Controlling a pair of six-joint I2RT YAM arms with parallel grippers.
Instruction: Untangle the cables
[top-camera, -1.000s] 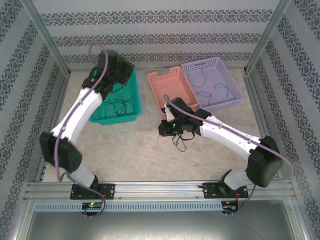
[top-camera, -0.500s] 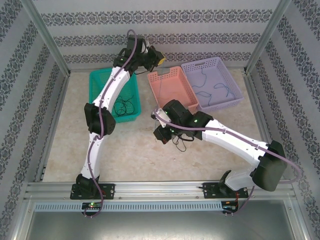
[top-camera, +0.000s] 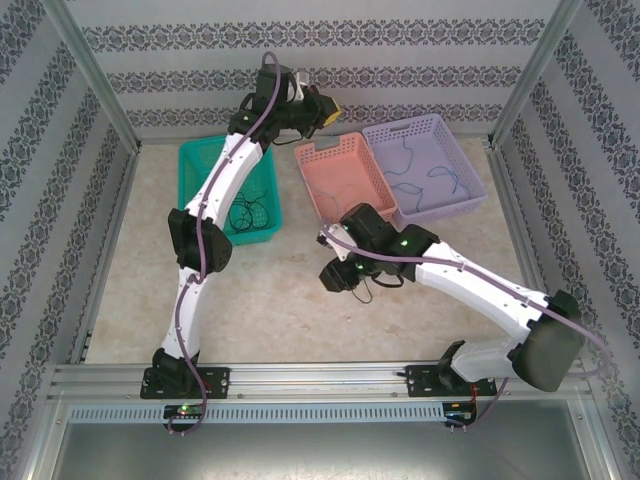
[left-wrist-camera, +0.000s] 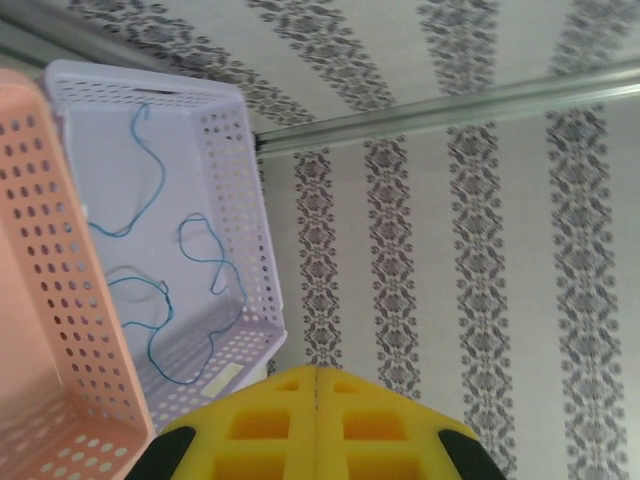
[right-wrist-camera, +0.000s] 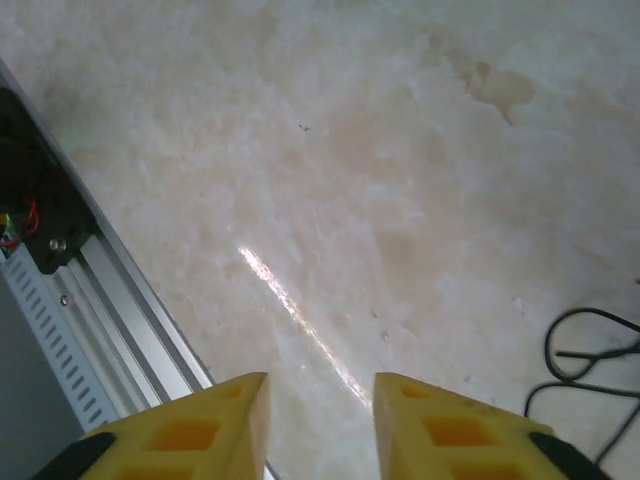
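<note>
**Bench inventory: two grippers, three baskets, loose cables**

1. Left gripper (left-wrist-camera: 315, 380): yellow fingers pressed flush together with a thin seam between them, a thin blue cable held. The top view places it (top-camera: 326, 112) raised high at the back of the cell, above the far end of the pink basket (top-camera: 345, 180). The seam reads plainly in the wrist view but not from overhead.

2. Right gripper (right-wrist-camera: 320, 390): fingers parted, with bare table (right-wrist-camera: 400, 150) visible through the gap and nothing between them. From above it (top-camera: 335, 278) sits low over mid-table, in front of the pink basket.

3. Black cable (right-wrist-camera: 588, 345): loose loops on the table, off to the right of the right gripper's fingers and not touched by them. The top view shows it (top-camera: 362, 293) just beside the gripper head.

4. Blue cables (left-wrist-camera: 158, 175): squiggly strands on the floor of the purple basket (left-wrist-camera: 240, 200), which stands against the pink basket (left-wrist-camera: 40, 300). The top view shows the same strands (top-camera: 443, 176) and basket (top-camera: 400, 127).

5. Black cables (top-camera: 245, 215): a small tangle in the green basket (top-camera: 195, 165), back left, partly under the left arm.

6. Aluminium rail (right-wrist-camera: 110, 330): runs along the near table edge in the right wrist view.
</note>
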